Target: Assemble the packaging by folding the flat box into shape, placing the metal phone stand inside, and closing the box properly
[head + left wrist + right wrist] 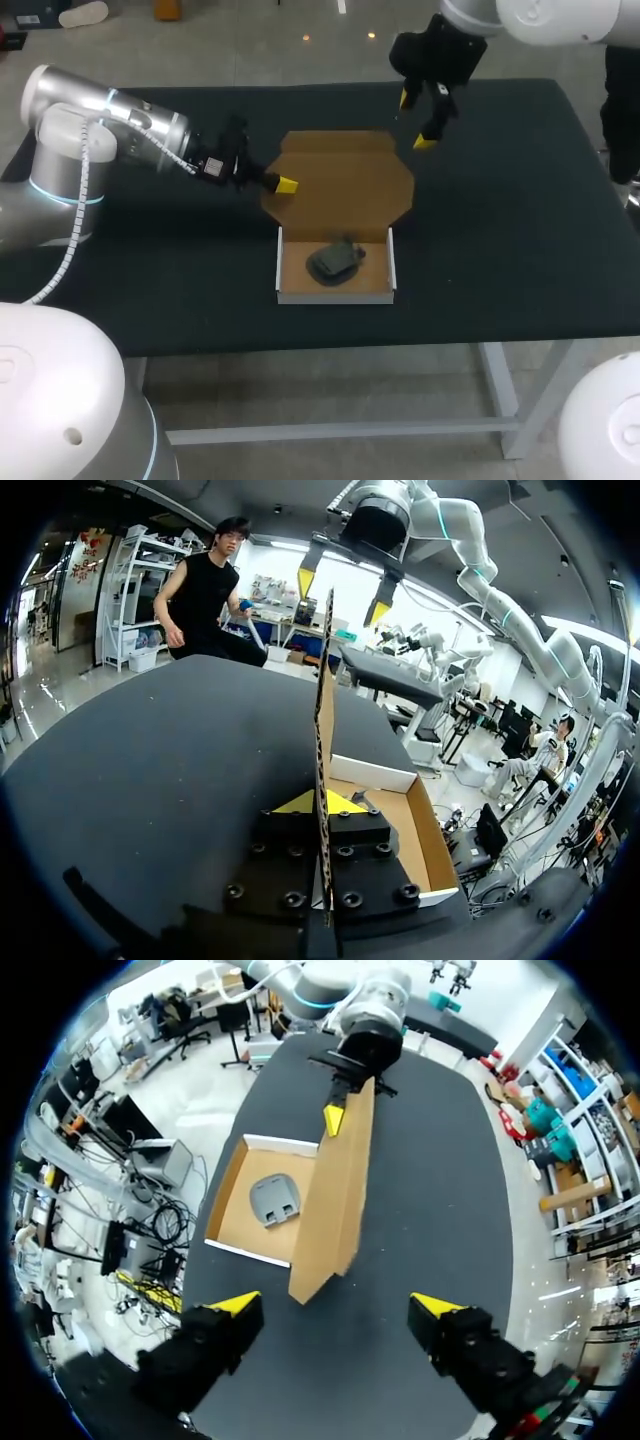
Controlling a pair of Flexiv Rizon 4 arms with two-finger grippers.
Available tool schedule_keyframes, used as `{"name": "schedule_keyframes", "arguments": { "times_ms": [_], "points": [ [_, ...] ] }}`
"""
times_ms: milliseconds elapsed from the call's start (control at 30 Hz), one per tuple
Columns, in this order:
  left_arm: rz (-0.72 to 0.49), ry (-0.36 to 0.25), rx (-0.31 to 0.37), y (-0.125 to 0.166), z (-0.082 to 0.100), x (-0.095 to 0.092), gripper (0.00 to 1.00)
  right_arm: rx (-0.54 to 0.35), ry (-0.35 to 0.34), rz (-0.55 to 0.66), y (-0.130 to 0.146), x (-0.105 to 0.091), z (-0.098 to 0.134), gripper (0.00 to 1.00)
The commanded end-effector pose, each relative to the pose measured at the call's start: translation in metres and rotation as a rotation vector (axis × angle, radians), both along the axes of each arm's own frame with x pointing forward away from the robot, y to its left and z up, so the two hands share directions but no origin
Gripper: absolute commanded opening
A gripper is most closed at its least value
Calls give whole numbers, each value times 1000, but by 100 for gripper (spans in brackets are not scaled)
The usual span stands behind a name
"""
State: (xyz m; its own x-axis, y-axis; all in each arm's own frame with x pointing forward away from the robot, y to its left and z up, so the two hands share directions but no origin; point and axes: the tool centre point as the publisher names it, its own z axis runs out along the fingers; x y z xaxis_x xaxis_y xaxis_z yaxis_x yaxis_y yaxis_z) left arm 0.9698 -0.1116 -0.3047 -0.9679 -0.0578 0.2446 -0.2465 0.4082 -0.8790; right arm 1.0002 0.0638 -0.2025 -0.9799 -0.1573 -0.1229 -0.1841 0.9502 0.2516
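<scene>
I see the box (345,185) as plain brown cardboard, matt and papery on its inside faces, with a smoother white skin on the near tray's outer walls. The phone stand (334,261) looks like dull dark-grey metal with hardly any shine. The table (500,220) has a black matt top, faintly cloth-like. My left arm (100,115) wears glossy silver-white shells. The right gripper (338,1305) has matt black fingers with yellow tips.

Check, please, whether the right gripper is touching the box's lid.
Apart. The right wrist view shows the right gripper open, with dark table visible between each of its yellow tips and the lid.
</scene>
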Motion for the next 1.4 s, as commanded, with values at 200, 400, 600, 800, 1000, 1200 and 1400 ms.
{"name": "schedule_keyframes", "arguments": {
  "times_ms": [200,400,600,800,1000,1200,1400],
  "points": [
    [37,-140,8,-4,5,-19,0,-15,-4,6,2,0,7,100],
    [72,-201,-2,-5,7,-24,0,-19,-4,15,3,1,8,100],
    [82,-251,12,-6,5,-27,0,-19,-6,20,3,3,9,100],
    [79,-293,16,-7,3,-30,0,-21,-9,26,3,4,12,100],
    [77,-336,-6,-7,0,-32,0,-24,-11,36,4,3,13,100],
    [80,-367,-23,-5,-3,-34,0,-32,-15,41,6,3,17,100],
    [82,-376,-29,-4,-5,-32,0,-39,-13,42,8,4,17,100]
  ]
}}
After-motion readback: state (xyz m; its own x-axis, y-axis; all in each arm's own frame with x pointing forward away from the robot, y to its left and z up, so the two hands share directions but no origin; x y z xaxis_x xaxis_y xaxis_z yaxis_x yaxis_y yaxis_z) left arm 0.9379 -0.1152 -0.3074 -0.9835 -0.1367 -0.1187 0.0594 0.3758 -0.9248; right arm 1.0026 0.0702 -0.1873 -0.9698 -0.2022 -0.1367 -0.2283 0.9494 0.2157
